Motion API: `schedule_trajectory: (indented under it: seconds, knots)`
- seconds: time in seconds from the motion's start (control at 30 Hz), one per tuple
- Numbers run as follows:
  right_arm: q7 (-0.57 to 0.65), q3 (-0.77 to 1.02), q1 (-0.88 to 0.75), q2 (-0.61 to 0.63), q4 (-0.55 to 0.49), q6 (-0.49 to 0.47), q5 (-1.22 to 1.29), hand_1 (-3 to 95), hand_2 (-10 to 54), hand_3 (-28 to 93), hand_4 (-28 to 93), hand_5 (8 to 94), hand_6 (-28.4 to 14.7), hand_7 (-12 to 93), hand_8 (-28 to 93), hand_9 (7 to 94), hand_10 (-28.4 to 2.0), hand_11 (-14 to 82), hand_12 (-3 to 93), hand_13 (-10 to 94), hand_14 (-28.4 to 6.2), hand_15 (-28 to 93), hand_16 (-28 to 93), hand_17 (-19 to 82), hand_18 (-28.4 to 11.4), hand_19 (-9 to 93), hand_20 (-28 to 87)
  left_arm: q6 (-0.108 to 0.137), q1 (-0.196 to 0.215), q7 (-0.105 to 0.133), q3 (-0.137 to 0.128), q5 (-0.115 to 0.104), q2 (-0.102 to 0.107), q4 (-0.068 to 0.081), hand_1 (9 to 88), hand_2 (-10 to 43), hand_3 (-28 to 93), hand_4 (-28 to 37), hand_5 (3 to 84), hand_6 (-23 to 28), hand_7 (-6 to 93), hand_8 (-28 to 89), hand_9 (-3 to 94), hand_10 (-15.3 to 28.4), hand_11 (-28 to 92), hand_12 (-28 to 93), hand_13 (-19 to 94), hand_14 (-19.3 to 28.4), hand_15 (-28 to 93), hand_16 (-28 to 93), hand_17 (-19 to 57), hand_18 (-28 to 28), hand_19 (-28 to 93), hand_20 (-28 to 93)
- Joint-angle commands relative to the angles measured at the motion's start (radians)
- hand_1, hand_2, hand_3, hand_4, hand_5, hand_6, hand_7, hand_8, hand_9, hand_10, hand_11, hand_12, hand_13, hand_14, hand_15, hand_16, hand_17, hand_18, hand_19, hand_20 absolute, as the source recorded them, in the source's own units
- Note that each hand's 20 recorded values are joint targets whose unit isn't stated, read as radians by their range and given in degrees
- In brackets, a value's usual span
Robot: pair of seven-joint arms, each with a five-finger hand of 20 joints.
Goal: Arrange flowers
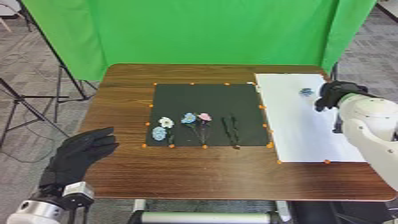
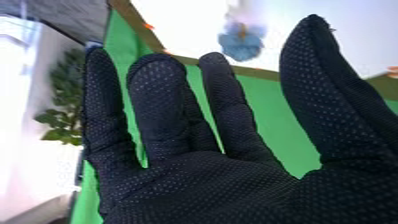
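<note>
Black mat: the square black mat (image 1: 204, 97) lies mid-tabletop, probably so the loose flowers have a supply spot. Along its near edge I see a pale-blue clustered bloom (image 1: 159, 133), a small white flower (image 1: 166, 122), a blue flower (image 1: 188, 118) and a pink flower (image 1: 204, 116) on dark stems, and thin dark green stems (image 1: 231, 131). Laid apart like that, each should be easier to pinch.
White sheet: the long white paper-like sheet (image 1: 311, 135) runs by the tabletop's (image 1: 178, 175) right edge, seemingly the arranging ground; one small blue blossom (image 1: 306, 92) lies near its far right corner.
Orange markers: little orange dots (image 1: 205, 147) line the mat's edges, perhaps fixing its place.
Right hand: the black-gloved right hand (image 2: 195, 185) is beside that blossom, fingers partly curled and about half open, thumb well out, holding nothing; a pick or a release would both suit this.
Left hand: the black-gloved left hand (image 1: 75, 157) hangs by the tabletop's left edge, fingers extended, nothing held, leaving the other room.
</note>
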Motion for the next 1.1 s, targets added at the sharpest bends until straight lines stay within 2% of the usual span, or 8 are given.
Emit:
schedule_trajectory:
  seconds: [0.03, 0.13, 0.23, 0.43, 0.57, 0.73, 0.9, 1.1]
  knots:
    - [0.030, 0.002, -0.008, -0.027, 0.032, -0.012, 0.007, 27.1, -5.7, 89, -28, 38.8, -4.1, 14, -11, 41.3, -17.6, 10.5, 15.7, 60, -6.9, 86, 13, 22, -18.8, 76, 15, -0.018, -0.012, -0.009, 0.010, 0.005, -0.009, 0.006, 27.5, 3.7, 83, -16.2, 45.9, 13.2, 19.4, -10, 40.9, 22.8, 37, 11, 28, 28.4, 64, -14, -8.8, 22.8, 59, 11]
    - [0.037, 0.006, -0.019, -0.037, 0.033, -0.018, 0.013, 27.3, -5.7, 88, -28, 38.5, -4.1, 14, -11, 41.2, -17.7, 10.5, 15.7, 61, -6.9, 86, 13, 22, -18.8, 76, 15, -0.021, -0.018, -0.015, 0.009, 0.008, -0.012, 0.006, 27.5, 3.7, 83, -16.2, 45.9, 13.1, 19.4, -10, 40.9, 22.7, 37, 11, 28, 28.4, 64, -14, -8.8, 22.8, 59, 11]
    - [0.041, 0.000, -0.024, -0.045, 0.040, -0.025, 0.006, 27.4, -5.7, 88, -28, 38.5, -3.7, 14, -11, 41.5, -16.9, 10.7, 15.6, 61, -6.8, 86, 13, 23, -18.8, 77, 15, -0.020, -0.017, -0.009, 0.009, 0.005, -0.010, 0.008, 27.4, 3.7, 83, -16.1, 45.9, 13.1, 19.4, -10, 40.9, 22.7, 37, 11, 28, 28.4, 64, -14, -8.8, 22.8, 59, 11]
    - [0.065, -0.011, -0.036, -0.045, 0.054, -0.003, 0.002, 29.8, -5.6, 87, -28, 42.3, -1.4, 16, -12, 45.5, -9.8, 12.3, 14.8, 64, -6.6, 85, 13, 24, -18.9, 77, 14, -0.020, -0.021, -0.007, 0.011, 0.002, -0.007, 0.010, 27.4, 3.7, 83, -16.1, 45.9, 13.2, 19.4, -10, 40.9, 22.7, 37, 11, 28, 28.4, 64, -14, -8.8, 22.8, 59, 11]
    - [0.079, -0.033, -0.032, -0.035, 0.066, 0.033, -0.023, 33.4, -6.3, 86, -28, 45.9, -0.4, 17, -13, 50.1, -8.9, 13.6, 13.9, 67, -5.8, 84, 14, 26, -18.2, 78, 13, -0.019, -0.024, 0.000, 0.016, 0.002, 0.000, 0.012, 27.4, 3.7, 83, -16.1, 45.9, 13.2, 19.3, -10, 40.9, 22.7, 37, 11, 28, 28.4, 64, -14, -8.8, 22.8, 59, 11]
    - [0.099, -0.082, -0.026, -0.017, 0.087, 0.147, -0.072, 42.4, -9.0, 84, -28, 56.6, 2.4, 22, -15, 63.3, -6.6, 17.7, 13.9, 71, -3.0, 82, 16, 29, -16.1, 80, 10, -0.019, -0.029, 0.005, 0.023, 0.001, 0.004, 0.013, 27.5, 3.7, 83, -16.2, 45.9, 13.2, 19.4, -10, 40.9, 22.8, 37, 11, 28, 28.4, 64, -14, -8.8, 22.8, 59, 11]
    - [0.111, -0.127, -0.027, 0.002, 0.099, 0.265, -0.107, 54.0, -9.5, 75, -28, 73.1, 4.8, 33, -6, 85.5, -3.6, 8.6, 31.7, 76, -0.9, 80, 19, 32, -14.4, 82, 7, -0.019, -0.026, 0.009, 0.022, 0.001, 0.008, 0.013, 27.5, 3.7, 83, -16.1, 45.9, 13.2, 19.3, -10, 40.9, 22.7, 37, 11, 28, 28.4, 64, -14, -8.8, 22.7, 59, 11]
    - [0.107, -0.147, -0.035, 0.021, 0.091, 0.350, -0.124, 54.5, -9.5, 76, -28, 79.6, 5.0, 30, -3, 91.9, -3.2, 10.1, 35.1, 81, 0.2, 78, 20, 34, -14.2, 83, 6, -0.016, -0.016, 0.016, 0.019, -0.003, 0.012, 0.013, 27.4, 3.7, 83, -16.0, 45.9, 13.2, 19.4, -10, 40.8, 22.7, 37, 11, 28, 28.4, 64, -14, -8.8, 22.8, 59, 11]
